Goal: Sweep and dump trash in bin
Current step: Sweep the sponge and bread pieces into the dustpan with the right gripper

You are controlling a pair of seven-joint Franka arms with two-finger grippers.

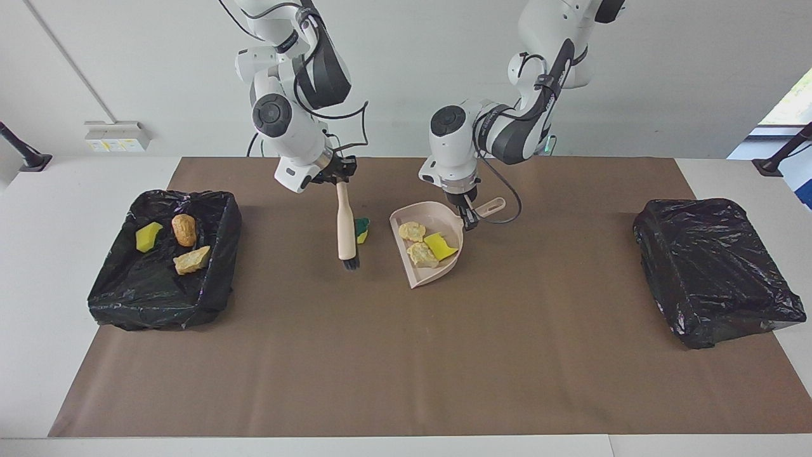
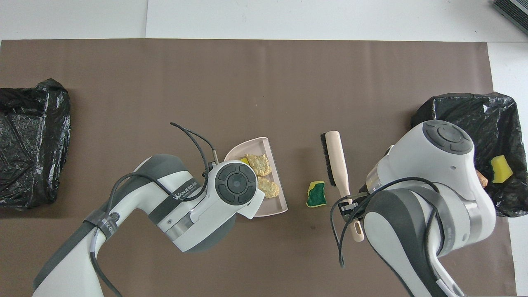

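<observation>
Right pincer (image 1: 338, 179): clenched on the handle of the beige brush (image 1: 346, 230), raised over the brown mat (image 1: 406, 355) on the counter (image 1: 38, 254). Brush hangs head down, dark bristles at the lower end, beside the green-topped sponge piece (image 1: 362, 230).

Left pincer (image 1: 468, 216): clenched on the handle of the pale pink dustpan (image 1: 438, 271). Dustpan rests on the mat at mid-counter, open edge turned toward the right arm's end.

Trash, in the dustpan: two tan bread-like chunks (image 1: 412, 231) (image 1: 422, 254) and one yellow sponge piece (image 1: 440, 245), the sponge lying just beside the chunks, toward the pan's closed wall.

Trash, on the mat: one green-topped sponge piece, between brush and dustpan, apart from the pan's open edge in the overhead view.

Trash, in the open black-lined bin (image 1: 209, 279) at the right arm's end: one yellow sponge piece (image 1: 148, 237), one golden-brown chunk (image 1: 184, 230), one tan chunk (image 1: 192, 259). In the overhead view, most of this bin's contents covered by the right arm; only the yellow piece shows clearly.

Second black-lined bin (image 1: 713, 270): at the left arm's end, well apart from the dustpan.
</observation>
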